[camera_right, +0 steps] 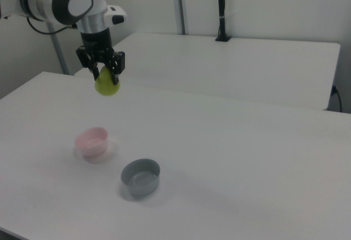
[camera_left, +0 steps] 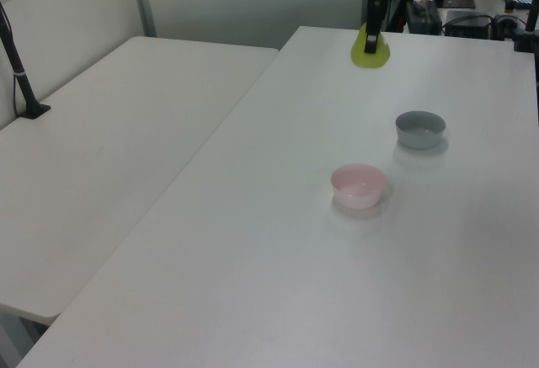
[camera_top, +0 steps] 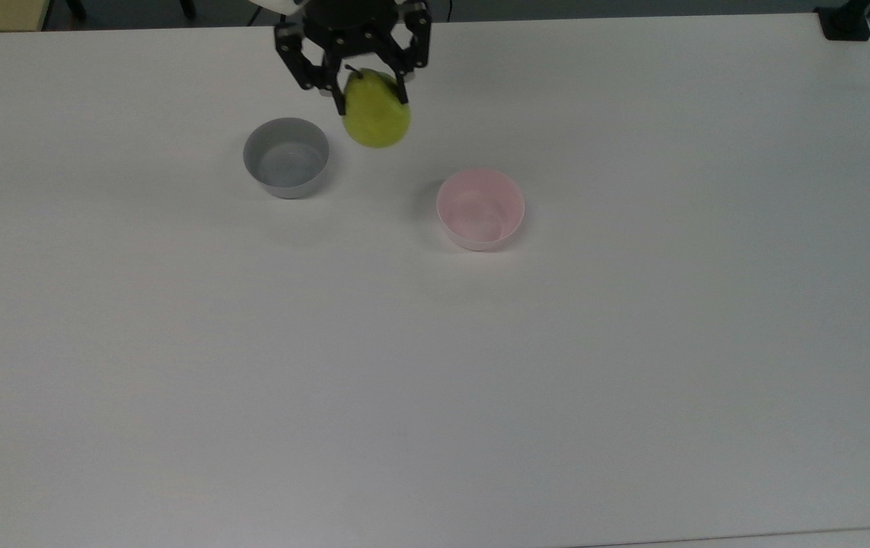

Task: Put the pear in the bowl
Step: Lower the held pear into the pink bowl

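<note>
white table (camera_right: pixel 230 141) spanning foreground; second white table (camera_right: pixel 230 59) standing behind, black pole (camera_right: pixel 221 9) rising before pale wall (camera_right: pixel 274 4).
</note>
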You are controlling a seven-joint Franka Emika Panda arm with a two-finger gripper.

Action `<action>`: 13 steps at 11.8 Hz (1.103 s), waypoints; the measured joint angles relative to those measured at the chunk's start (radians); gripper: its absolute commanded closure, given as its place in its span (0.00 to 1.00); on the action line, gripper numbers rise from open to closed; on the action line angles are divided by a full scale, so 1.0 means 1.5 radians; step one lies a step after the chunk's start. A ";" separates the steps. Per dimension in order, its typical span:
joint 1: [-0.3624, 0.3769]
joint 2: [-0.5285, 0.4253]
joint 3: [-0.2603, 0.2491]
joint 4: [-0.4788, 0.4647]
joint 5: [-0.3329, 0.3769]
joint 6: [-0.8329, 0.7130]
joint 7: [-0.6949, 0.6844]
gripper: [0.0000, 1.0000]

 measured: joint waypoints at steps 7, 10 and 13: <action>0.081 0.000 0.016 -0.147 0.003 0.143 0.037 0.97; 0.108 0.028 0.019 -0.168 0.002 0.179 0.067 0.97; 0.129 0.073 0.019 -0.171 -0.026 0.222 0.101 0.97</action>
